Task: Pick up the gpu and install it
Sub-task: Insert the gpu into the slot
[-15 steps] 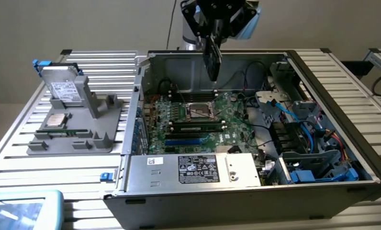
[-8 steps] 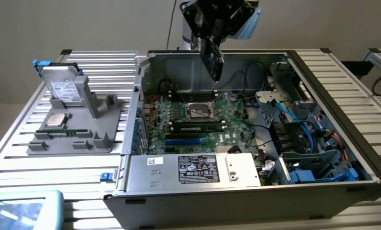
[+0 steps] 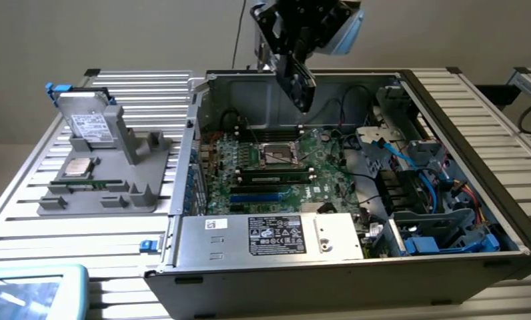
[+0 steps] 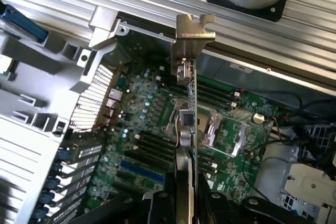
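**Position.** The gpu [image 3: 299, 83] hangs in the air above the open computer case [image 3: 515, 220], over the rear part of the motherboard [image 3: 275, 157]; it touches neither. In the exterior view the card is mostly hidden behind the gripper, with only a bit showing at the gripper's left. In the wrist view you see the gpu [image 4: 188, 121] edge-on; its silver bracket [image 4: 195, 27] is at the end farthest from the gripper [image 4: 185, 195].

**Grip.** The gripper [image 3: 288, 53] has its jaws drawn partway in and clamped on the card's two flat faces, at the end opposite the bracket; nothing else is between them.

**Handling.** Treat the card as light, thin and stiff. It is probably rigid enough to hang from one end without sagging; it is likely fragile across its faces, where components stand proud. The smooth faces may slip under a light clamp, and a hold at one end gives the card leverage to twist. A hold on bare board near an edge would likely be safer than one on the components.

**Surroundings.** The grey holder [image 3: 97, 193] at the exterior view's left carries the hard drive [image 3: 92, 123]; both are well apart from the card.
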